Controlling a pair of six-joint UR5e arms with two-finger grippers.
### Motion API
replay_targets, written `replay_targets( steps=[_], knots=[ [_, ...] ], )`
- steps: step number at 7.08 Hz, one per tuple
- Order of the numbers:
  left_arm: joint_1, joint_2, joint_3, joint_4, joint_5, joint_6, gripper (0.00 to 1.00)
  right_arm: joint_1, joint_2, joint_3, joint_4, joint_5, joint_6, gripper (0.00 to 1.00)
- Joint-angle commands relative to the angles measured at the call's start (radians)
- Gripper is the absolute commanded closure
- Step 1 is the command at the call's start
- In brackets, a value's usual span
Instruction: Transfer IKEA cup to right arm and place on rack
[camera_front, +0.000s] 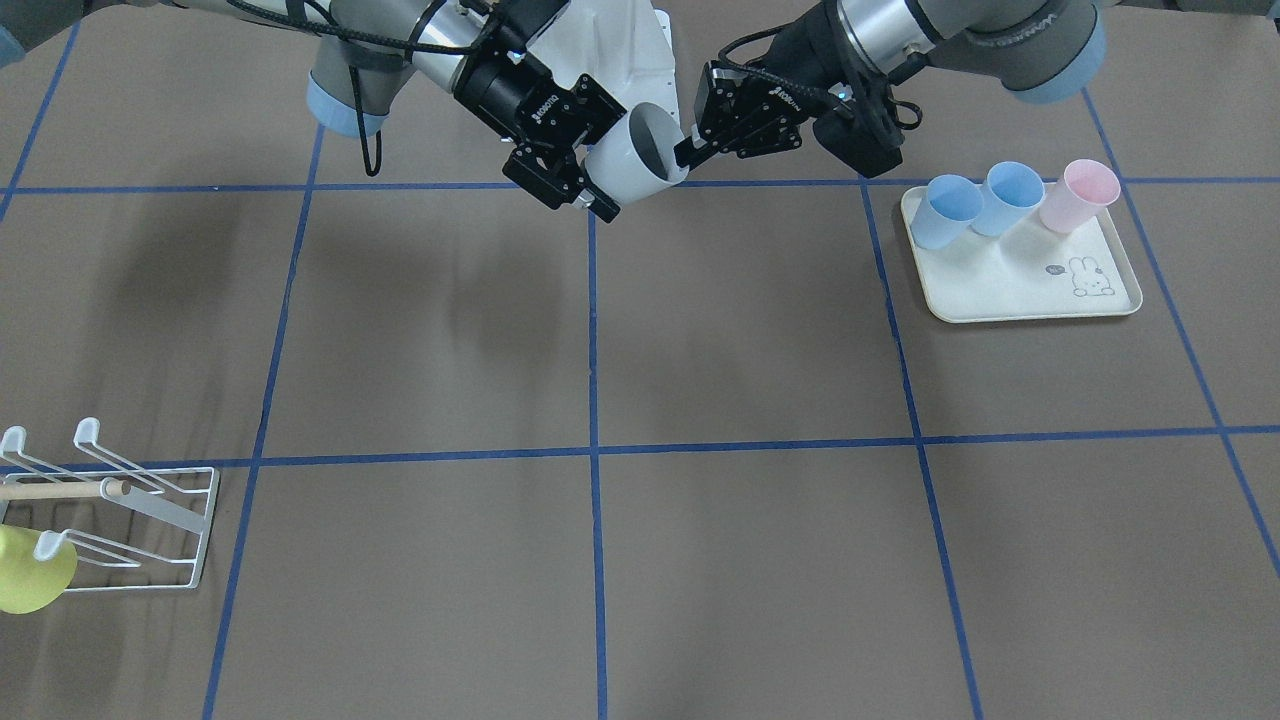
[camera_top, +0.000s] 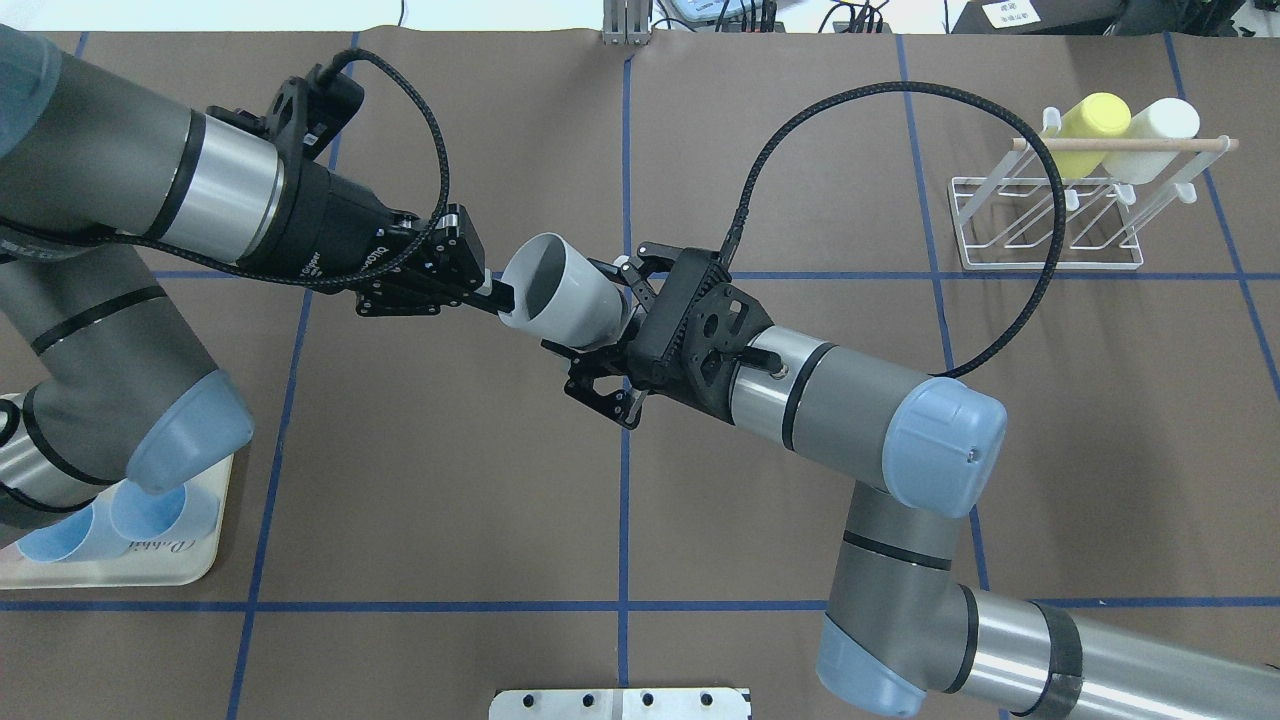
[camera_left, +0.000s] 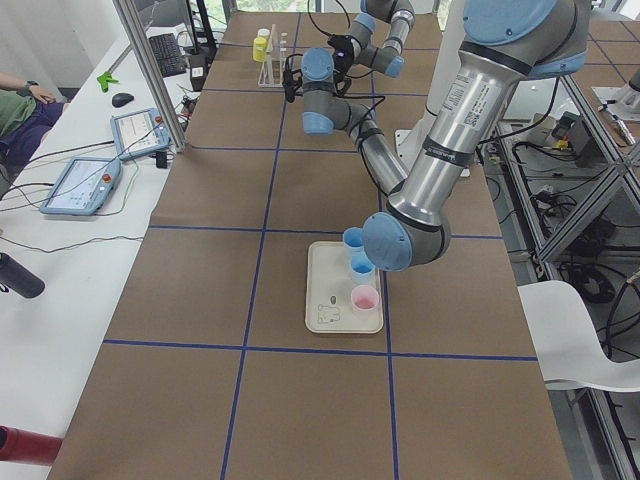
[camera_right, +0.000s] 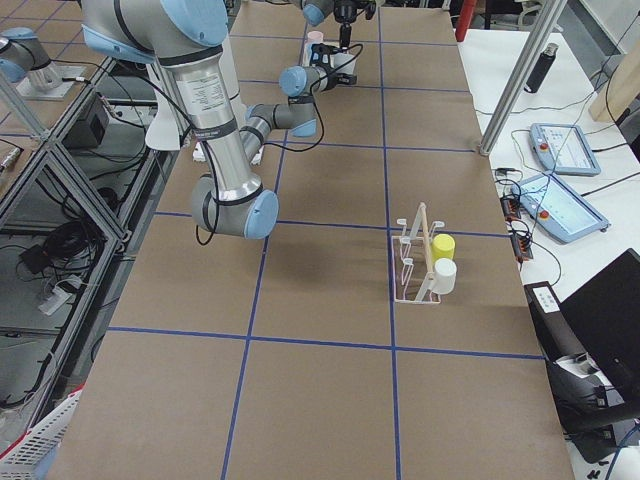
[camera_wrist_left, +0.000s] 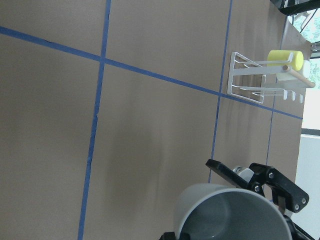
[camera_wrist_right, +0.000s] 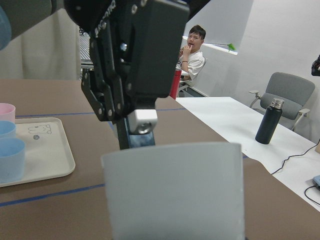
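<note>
A white IKEA cup (camera_top: 565, 300) hangs on its side in the air over the table's middle, between both arms. My left gripper (camera_top: 500, 293) comes in from the left and is shut on the cup's rim, one finger inside the mouth. From the other side, my right gripper (camera_top: 592, 310) straddles the cup's base end, its fingers still open around the wall. The right wrist view shows the cup (camera_wrist_right: 175, 190) filling the foreground. The white wire rack (camera_top: 1045, 225) with a wooden dowel stands at the far right.
The rack carries a yellow cup (camera_top: 1095, 120) and a white cup (camera_top: 1160, 125) at its back. A cream rabbit-print tray (camera_front: 1020, 290) holds two blue cups and a pink cup (camera_front: 1078, 195) on my left. A person sits beyond the table end.
</note>
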Motion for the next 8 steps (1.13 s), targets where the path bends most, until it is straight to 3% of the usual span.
replay_targets(
  steps=[1,3,4,5,6,8],
  knots=[
    [0.000,-0.001,0.000,0.000,0.000,0.000,1.00,-0.002,-0.001,0.000,0.000,-0.002,-0.001,0.31],
    [0.000,-0.006,0.005,0.000,0.000,0.002,1.00,0.000,-0.002,-0.001,0.000,-0.002,-0.001,0.39],
    [-0.002,-0.014,0.006,0.000,0.000,0.002,0.85,0.000,-0.002,-0.001,0.000,-0.002,-0.001,0.39],
    [-0.002,-0.018,0.008,0.003,0.000,0.009,0.57,0.000,-0.002,-0.001,0.000,-0.002,-0.001,0.40],
    [-0.003,-0.018,0.008,0.008,0.000,0.046,0.06,0.001,-0.004,-0.003,0.000,-0.002,-0.001,0.41],
    [-0.021,-0.015,0.011,0.009,-0.003,0.057,0.01,0.001,-0.004,-0.001,-0.002,-0.002,-0.001,0.49]
  ],
)
